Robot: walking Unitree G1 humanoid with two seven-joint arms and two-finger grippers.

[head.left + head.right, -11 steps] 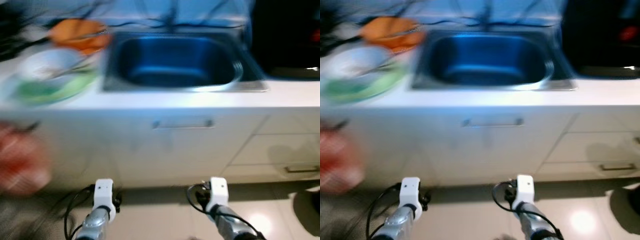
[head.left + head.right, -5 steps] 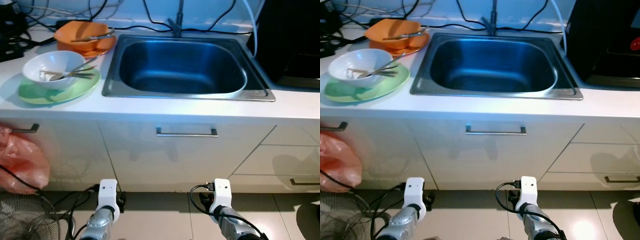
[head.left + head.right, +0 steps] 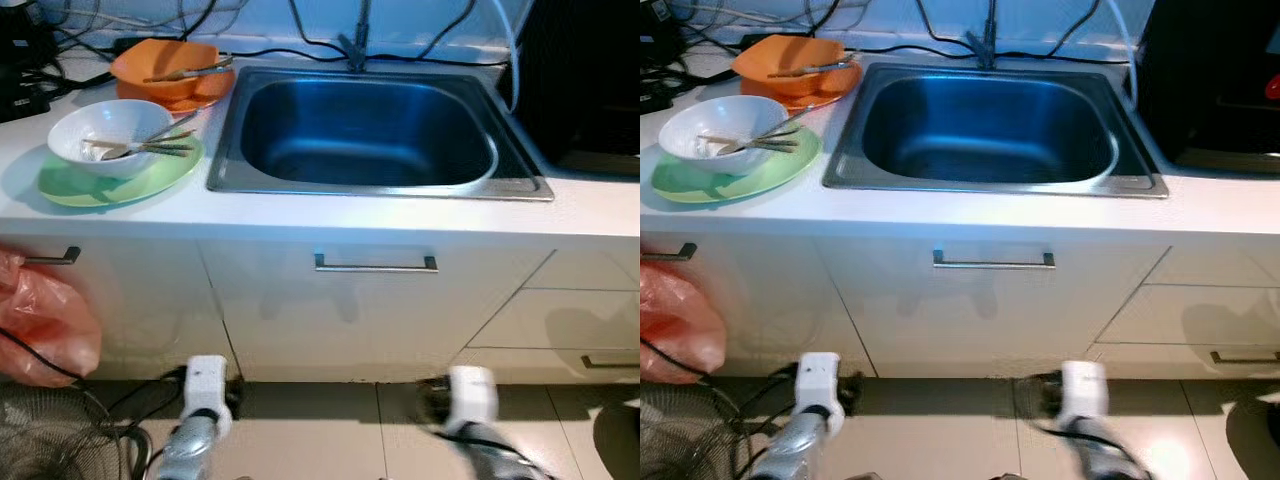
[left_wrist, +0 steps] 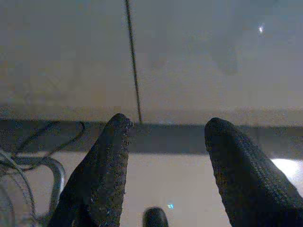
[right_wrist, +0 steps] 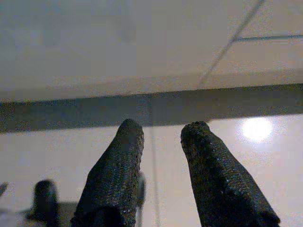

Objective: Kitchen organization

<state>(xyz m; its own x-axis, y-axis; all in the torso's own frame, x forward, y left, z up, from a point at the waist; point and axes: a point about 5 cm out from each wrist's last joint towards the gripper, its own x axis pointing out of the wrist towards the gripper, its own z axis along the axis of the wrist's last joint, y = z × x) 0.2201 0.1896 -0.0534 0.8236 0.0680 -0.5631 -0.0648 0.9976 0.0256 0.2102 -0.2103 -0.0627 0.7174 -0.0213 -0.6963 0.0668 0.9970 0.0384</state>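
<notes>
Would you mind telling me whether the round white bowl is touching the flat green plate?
Touching. The left eye view shows the white bowl sitting directly on the green plate, whose rim shows around the bowl's base with no gap.

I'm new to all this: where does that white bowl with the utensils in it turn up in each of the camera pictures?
Left eye view: white bowl at upper left, on the green plate, left of the sink.
Right eye view: same bowl, upper left, on the plate.
Left wrist view: not in it.
Right wrist view: not in it.
Shared landmark in both eye views: the sink.
</notes>
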